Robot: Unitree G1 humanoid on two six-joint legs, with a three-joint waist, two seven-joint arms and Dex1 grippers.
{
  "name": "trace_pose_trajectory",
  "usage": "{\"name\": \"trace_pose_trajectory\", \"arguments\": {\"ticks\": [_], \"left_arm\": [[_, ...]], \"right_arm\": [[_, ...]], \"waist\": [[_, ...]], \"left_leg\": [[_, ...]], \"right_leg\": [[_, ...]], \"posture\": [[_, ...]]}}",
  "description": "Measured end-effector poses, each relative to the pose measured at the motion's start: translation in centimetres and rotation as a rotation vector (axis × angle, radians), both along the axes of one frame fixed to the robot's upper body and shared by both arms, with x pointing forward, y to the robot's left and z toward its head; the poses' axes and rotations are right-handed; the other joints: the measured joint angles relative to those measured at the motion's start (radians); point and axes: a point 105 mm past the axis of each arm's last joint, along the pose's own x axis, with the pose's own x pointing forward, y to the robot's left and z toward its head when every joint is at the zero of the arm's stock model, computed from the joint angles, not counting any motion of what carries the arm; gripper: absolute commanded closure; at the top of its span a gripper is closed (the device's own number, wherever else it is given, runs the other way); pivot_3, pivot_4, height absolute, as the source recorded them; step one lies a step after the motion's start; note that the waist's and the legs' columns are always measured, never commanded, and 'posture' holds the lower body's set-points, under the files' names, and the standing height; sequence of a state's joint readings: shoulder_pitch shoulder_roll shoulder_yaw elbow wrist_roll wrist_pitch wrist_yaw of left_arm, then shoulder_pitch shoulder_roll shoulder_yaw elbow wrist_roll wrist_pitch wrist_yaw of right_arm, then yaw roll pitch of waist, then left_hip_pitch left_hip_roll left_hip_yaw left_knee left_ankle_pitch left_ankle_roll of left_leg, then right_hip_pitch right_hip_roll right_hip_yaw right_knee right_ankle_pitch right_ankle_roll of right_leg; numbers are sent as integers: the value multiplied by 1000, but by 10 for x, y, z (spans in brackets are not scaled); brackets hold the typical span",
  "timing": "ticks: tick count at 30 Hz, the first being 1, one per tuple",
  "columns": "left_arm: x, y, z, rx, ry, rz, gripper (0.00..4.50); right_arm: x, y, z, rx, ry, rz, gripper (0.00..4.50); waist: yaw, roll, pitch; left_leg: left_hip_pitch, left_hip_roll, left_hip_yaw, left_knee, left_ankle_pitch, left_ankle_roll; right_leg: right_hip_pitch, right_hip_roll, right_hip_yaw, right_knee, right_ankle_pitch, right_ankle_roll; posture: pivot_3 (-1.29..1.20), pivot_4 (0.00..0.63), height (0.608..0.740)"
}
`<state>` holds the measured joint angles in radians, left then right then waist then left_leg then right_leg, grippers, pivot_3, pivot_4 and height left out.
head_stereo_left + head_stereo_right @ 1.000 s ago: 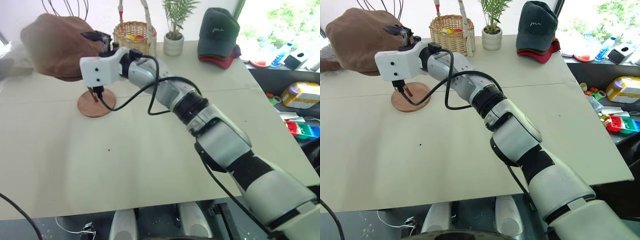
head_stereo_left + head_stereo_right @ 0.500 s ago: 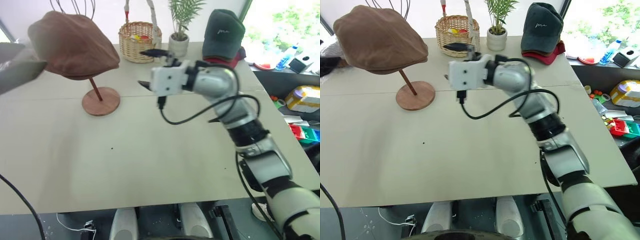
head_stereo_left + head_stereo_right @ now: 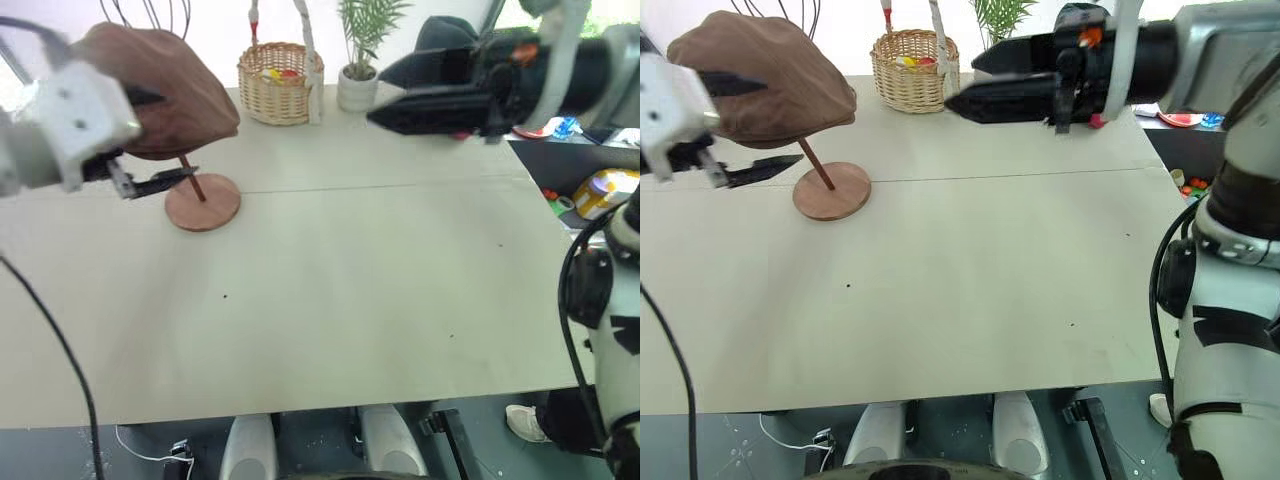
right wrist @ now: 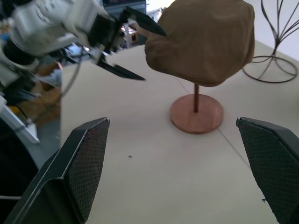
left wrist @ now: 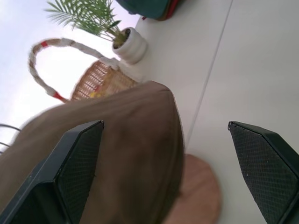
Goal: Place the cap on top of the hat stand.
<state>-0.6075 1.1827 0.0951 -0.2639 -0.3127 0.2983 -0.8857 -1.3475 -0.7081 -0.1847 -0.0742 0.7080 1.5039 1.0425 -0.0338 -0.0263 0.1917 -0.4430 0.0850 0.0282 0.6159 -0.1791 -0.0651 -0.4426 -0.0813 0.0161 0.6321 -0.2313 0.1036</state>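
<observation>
The cap point(image 3: 760, 75) sits on the hat stand point(image 3: 831, 190).
Left gripper point(image 4: 133, 46), fingers spread wide, is beside the cap; right gripper point(image 3: 975, 85), fingers apart, holds nothing.

1. You have the cap point(image 3: 760, 75) sitting on top of the hat stand point(image 3: 831, 190), at the table's point(image 3: 970, 290) far left.
2. Your left gripper point(image 3: 735, 128) is just left of the cap, one finger alongside it, one lower near the rod.
3. Basket point(image 3: 906, 70) stands behind and right of the stand; potted plant point(image 3: 357, 85) right of the basket.
4. Wire stand point(image 4: 272, 56) sits behind the cap.
5. Your right gripper point(image 3: 985, 85) hangs over the table's far middle, right of the basket, pointing left, well apart from the cap.
</observation>
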Motion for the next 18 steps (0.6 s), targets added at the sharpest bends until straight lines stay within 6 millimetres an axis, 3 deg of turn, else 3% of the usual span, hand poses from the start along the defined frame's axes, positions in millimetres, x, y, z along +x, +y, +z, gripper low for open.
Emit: {"name": "trace_pose_trajectory", "arguments": {"ticks": [5,14,18], "left_arm": [[11,-24,-16,57,-66,-8,0],[22,-42,-32,383,-317,72,0],[26,-49,-29,444,-393,102,0]], "right_arm": [[-3,-2,2,16,28,-8,64],[2,-3,0,22,29,-35,64],[5,-2,0,23,18,-46,64]], "waist": [[7,0,0],[24,0,0],[23,0,0]], "left_leg": [[0,0,0,0,0,0],[-1,0,0,2,0,0],[-1,0,0,3,0,0]], "right_leg": [[-1,0,1,0,1,1],[0,0,1,1,0,1],[0,0,1,1,1,2]], "posture": [[0,150,728],[0,150,728],[0,150,728]]}}
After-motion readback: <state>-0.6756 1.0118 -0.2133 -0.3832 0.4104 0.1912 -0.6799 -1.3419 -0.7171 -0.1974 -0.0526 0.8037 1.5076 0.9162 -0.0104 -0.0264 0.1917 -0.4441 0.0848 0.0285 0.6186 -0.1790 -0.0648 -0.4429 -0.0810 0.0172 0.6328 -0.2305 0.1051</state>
